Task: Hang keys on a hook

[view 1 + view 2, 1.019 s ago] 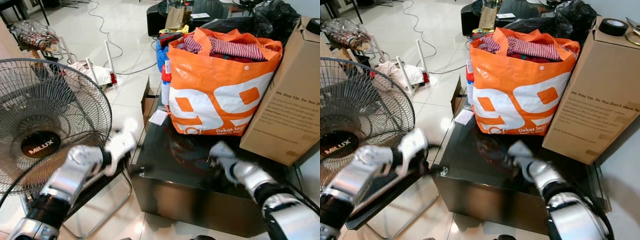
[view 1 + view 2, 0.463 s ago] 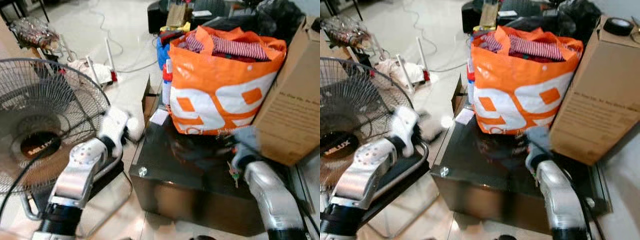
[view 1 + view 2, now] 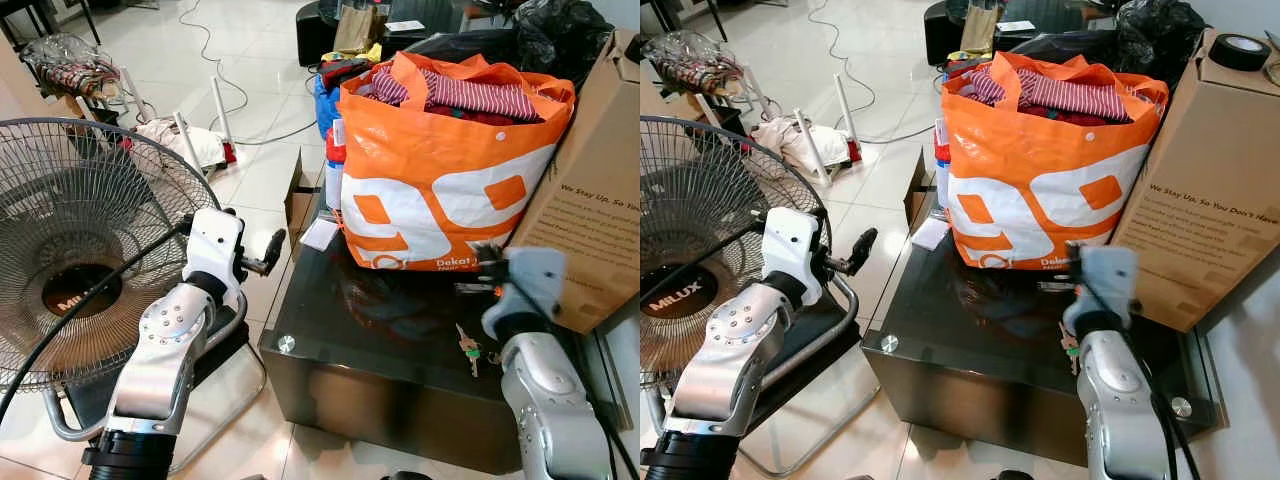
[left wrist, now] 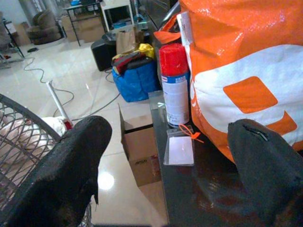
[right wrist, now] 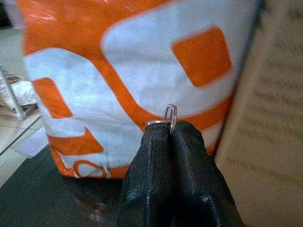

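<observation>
Right jaws [image 5: 169,135] pinch key ring [image 5: 170,115], keys [image 3: 467,347] lying on the table.

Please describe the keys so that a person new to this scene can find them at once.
Find the big orange bag on the dark table. In front of it, the right gripper pinches a silver ring, and the keys lie below, on the glass: the only small metal thing there.

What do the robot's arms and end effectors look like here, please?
Both arms are silver metal with rounded, perforated joints and black bands. Each wrist carries a white housing. The left end effector and right end effector have black, textured fingers. A black cable runs along the left arm.
</observation>
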{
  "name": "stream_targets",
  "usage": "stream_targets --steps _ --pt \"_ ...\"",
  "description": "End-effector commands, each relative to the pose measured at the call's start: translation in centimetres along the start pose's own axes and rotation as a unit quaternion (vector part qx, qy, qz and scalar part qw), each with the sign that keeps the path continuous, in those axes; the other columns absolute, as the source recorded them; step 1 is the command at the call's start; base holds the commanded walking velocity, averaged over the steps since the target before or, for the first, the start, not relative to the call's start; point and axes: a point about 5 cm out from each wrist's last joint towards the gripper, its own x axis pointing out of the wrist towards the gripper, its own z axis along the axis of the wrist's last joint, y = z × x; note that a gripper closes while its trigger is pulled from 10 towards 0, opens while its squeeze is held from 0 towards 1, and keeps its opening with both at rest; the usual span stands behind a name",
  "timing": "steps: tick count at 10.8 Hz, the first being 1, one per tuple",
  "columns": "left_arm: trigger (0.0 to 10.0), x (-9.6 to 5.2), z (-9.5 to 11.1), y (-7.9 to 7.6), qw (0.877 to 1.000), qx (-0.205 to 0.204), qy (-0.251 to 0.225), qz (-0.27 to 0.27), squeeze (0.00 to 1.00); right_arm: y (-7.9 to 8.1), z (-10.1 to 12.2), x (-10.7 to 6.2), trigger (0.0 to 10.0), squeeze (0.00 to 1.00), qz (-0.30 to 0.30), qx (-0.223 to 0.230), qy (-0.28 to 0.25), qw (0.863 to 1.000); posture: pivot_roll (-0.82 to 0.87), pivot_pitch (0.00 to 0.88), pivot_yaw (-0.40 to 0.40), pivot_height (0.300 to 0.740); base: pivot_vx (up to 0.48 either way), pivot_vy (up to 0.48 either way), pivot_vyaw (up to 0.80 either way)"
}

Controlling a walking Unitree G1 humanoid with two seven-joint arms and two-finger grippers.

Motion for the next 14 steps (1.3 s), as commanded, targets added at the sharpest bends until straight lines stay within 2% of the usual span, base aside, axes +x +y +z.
stream_targets --steps 1,4,5,8,10,12,14 --pt "10.0 0.2 0.5 0.2 1.0 0.006 -0.008 0.008 0.02 -0.4 0.4 0.0 0.0 0.0 -0.014 0.019 0.004 1.0 -0.11 0.0 0.076 0.74 0.0 0.0 0.0" --pt "10.0 0.7 0.6 0.5 1.0 0.007 -0.007 0.013 0.02 -1.1 1.7 0.1 0.0 0.0 -0.027 0.004 -0.053 0.998 -0.12 0.0 0.087 0.74 0.0 0.0 0.0" --pt "10.0 0.8 0.5 0.5 1.0 0.007 -0.007 0.013 0.02 -1.1 1.7 0.0 0.0 0.0 -0.026 0.026 -0.046 0.998 -0.12 0.0 0.084 0.74 0.0 0.0 0.0" --pt "10.0 1.0 0.4 0.3 1.0 0.006 -0.01 0.009 0.02 -0.9 1.7 0.1 0.0 0.0 -0.025 0.052 -0.052 0.997 -0.12 0.0 0.076 0.74 0.0 0.0 0.0" --pt "10.0 1.0 0.4 0.4 1.0 0.006 -0.012 0.01 0.02 -0.4 2.5 0.5 0.0 0.0 -0.013 0.074 -0.086 0.993 -0.11 0.0 0.072 0.74 0.0 0.0 0.0" --pt "10.0 1.1 0.4 0.3 1.0 0.008 -0.015 0.01 0.02 0.5 2.4 0.6 0.0 0.0 0.008 0.092 -0.078 0.993 -0.11 0.0 0.075 0.74 0.0 0.0 0.0" --pt "10.0 1.2 0.4 0.2 1.0 0.017 -0.015 0.004 0.02 0.9 2.0 0.6 0.0 0.0 0.002 0.084 -0.07 0.994 -0.11 0.0 0.079 0.74 0.0 0.0 0.0"
